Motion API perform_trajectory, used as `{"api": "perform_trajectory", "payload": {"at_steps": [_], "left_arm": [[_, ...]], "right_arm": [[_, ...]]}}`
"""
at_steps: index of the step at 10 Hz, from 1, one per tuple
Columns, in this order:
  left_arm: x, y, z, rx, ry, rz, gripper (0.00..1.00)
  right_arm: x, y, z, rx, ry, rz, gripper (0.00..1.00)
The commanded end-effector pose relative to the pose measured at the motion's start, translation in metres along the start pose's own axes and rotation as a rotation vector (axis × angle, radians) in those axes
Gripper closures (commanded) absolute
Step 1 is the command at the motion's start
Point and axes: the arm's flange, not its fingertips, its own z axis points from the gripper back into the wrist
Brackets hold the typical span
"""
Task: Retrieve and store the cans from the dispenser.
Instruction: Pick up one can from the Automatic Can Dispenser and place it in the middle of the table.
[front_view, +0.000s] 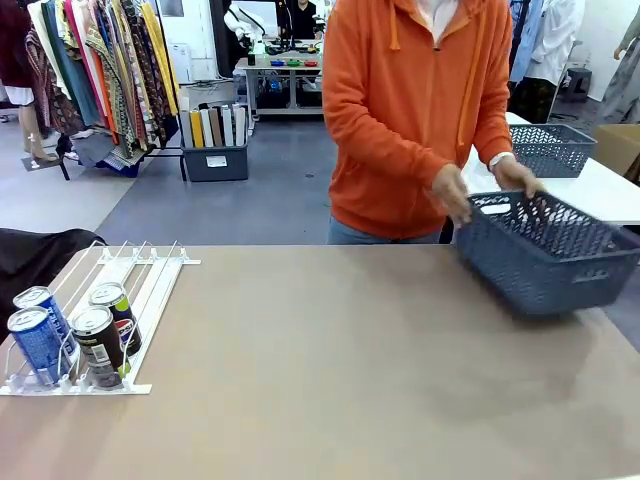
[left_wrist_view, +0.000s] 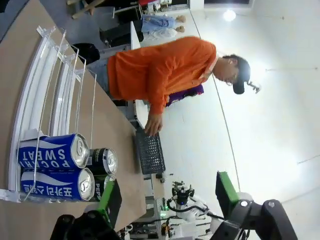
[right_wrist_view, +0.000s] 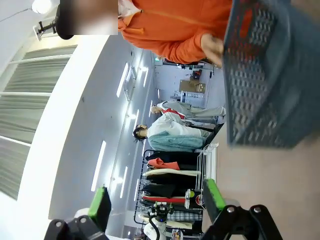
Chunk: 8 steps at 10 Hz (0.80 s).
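At the bottom edge of the left wrist view the left end effector (left_wrist_view: 165, 196) stands released. Its green-padded fingers (left_wrist_view: 107, 196) are spread wide with nothing between them, and their bases are cut off by the frame. Just beyond, at the lower left of that rolled picture, four cans appear sideways: two blue cans (left_wrist_view: 50, 150) with white lettering and two black cans (left_wrist_view: 103, 161), the nearer one half hidden behind a finger. In the front view the same cans (front_view: 75, 335) stand upright at the lower left, crowded against the front lip of the dispenser (front_view: 140, 272). The blue pair is in the left lanes and the black pair just to their right, while the rails run on toward the upper right. The right end effector (right_wrist_view: 157, 201) is likewise released and holds nothing at the bottom of the right wrist view, its fingers apart against a far-off room. Across the brown surface (front_view: 330, 370), at the right of the front view, is a blue-grey basket (front_view: 545, 255). It looks slightly tilted, and whether it rests flat is hard to tell; in the right wrist view it is blurred and cut off by the frame. The person (front_view: 415, 110) in orange holds its far rim with both hands (front_view: 452, 192). Farther back, a second basket (front_view: 550, 148) sits on a white table (front_view: 610, 190).
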Motion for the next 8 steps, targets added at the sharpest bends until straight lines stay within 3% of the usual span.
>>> {"api": "perform_trajectory", "payload": {"at_steps": [1, 2, 3, 5, 6, 7, 8], "left_arm": [[-0.014, -0.039, -0.018, 0.123, 0.151, -0.137, 0.0], [-0.024, -0.065, -0.044, 0.208, 0.269, -0.24, 0.0], [-0.046, -0.097, -0.078, 0.329, 0.47, -0.387, 0.0], [-0.082, -0.123, -0.14, 0.567, 0.698, -0.558, 0.0], [-0.101, -0.12, -0.167, 0.666, 0.78, -0.596, 0.0], [-0.115, -0.112, -0.189, 0.75, 0.792, -0.611, 0.0], [-0.129, -0.098, -0.21, 0.881, 0.735, -0.615, 0.0]], "right_arm": [[-0.003, 0.005, 0.002, 0.002, 0.009, -0.016, 0.0], [-0.003, 0.005, 0.002, 0.002, 0.009, -0.016, 0.0], [-0.003, 0.005, 0.002, 0.002, 0.009, -0.016, 0.0], [-0.003, 0.005, 0.002, 0.002, 0.009, -0.016, 0.0], [-0.003, 0.005, 0.002, 0.002, 0.009, -0.016, 0.0], [-0.003, 0.005, 0.002, 0.002, 0.009, -0.016, 0.0], [-0.003, 0.005, 0.002, 0.002, 0.009, -0.016, 0.0]]}}
